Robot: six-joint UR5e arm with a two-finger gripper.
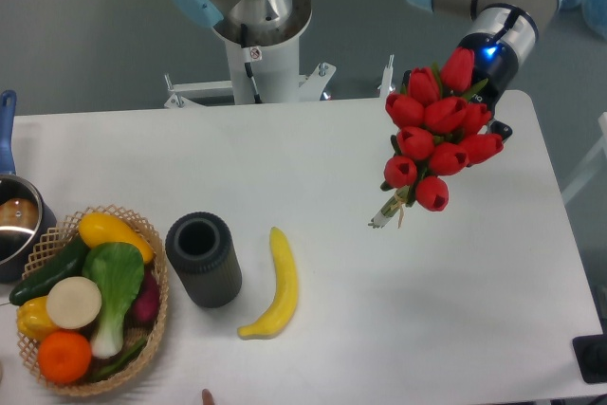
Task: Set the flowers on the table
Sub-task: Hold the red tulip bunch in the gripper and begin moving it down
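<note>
White, smooth table (322, 158) with rounded corners over grey floor; white robot pedestal (256, 54) at the far edge. At far right, flowers (438, 135): glossy red tulip buds bunched tight, held up over the table, green stems mostly hidden behind the blooms. Gripper (479, 101) almost wholly covered by the bunch; jaws impossible to make out. Near left, woven basket (95, 367) heaped with vegetables, beside a dark matte cylinder (203, 259) and a curved yellow banana (275, 286). Far left, pot (14, 225) cut off by the frame.
</note>
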